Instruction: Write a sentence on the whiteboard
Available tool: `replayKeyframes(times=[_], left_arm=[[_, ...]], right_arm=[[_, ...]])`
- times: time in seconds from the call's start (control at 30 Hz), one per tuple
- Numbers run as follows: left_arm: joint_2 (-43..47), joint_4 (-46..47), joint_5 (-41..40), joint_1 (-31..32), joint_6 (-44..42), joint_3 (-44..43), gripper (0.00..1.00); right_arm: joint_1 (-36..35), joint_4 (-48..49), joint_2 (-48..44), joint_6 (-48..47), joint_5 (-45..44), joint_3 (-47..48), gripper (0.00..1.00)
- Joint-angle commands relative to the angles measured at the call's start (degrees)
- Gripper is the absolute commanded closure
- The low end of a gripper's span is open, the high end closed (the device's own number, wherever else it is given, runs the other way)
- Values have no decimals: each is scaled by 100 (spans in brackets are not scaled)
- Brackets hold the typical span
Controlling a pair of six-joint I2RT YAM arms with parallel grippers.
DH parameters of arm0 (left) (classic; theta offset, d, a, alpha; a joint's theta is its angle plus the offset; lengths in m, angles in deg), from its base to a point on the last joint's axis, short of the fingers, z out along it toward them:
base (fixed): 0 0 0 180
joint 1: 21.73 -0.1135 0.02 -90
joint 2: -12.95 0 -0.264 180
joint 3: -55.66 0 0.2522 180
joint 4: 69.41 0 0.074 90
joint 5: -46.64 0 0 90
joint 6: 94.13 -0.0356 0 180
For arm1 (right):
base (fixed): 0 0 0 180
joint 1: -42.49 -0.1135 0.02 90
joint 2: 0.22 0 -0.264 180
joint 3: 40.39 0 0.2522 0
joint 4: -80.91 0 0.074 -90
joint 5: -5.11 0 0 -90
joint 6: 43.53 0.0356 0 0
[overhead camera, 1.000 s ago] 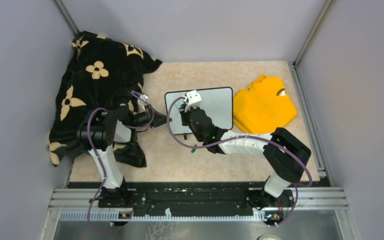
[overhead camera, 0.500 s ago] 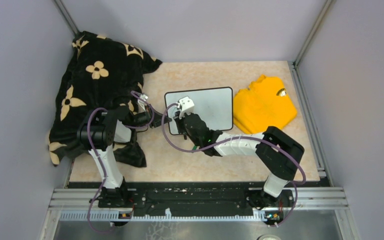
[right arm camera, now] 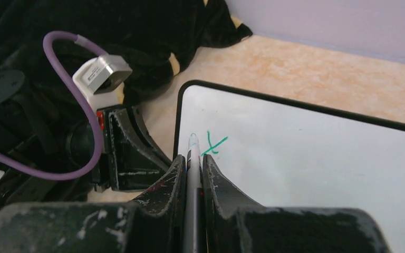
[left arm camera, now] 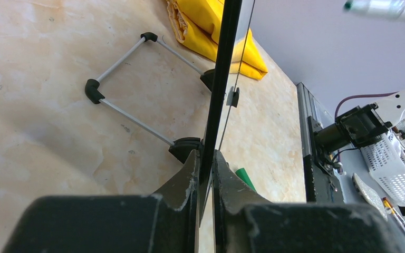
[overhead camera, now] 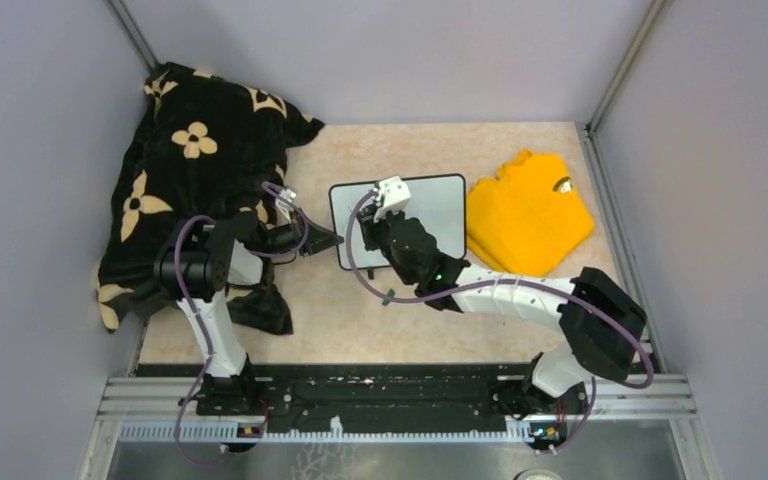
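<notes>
The whiteboard [overhead camera: 440, 215], white with a thin black frame, stands propped on its wire stand [left arm camera: 132, 79] mid-table. My left gripper [overhead camera: 332, 240] is shut on its left edge [left arm camera: 219, 95], seen edge-on in the left wrist view. My right gripper [right arm camera: 194, 161] is shut on a marker [right arm camera: 192, 158] with its tip close to the board's upper left. A small green mark [right arm camera: 213, 145] is on the board [right arm camera: 306, 163] beside the tip. In the top view the right gripper [overhead camera: 372, 235] is over the board's left part.
A black blanket with cream flowers [overhead camera: 185, 170] lies at the left. A folded yellow shirt [overhead camera: 525, 215] lies right of the board. A green marker cap [overhead camera: 388, 296] lies on the table in front of the board, also seen in the left wrist view [left arm camera: 245, 178].
My right gripper with the marker moved left and down over the board half a second ago, then back right and up. The left gripper has kept its hold on the board.
</notes>
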Motion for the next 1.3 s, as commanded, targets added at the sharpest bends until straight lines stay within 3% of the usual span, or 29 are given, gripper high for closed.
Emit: replayKeyframes(times=[0.0,1.27], left_arm=[[89,-114,74,23,-73,19,100],[97,-281,89,23,-202,-6,100]], right_arm=[[115,204,-299,-272,-273,-96,100],[426,142,424,-245,4,25,100]])
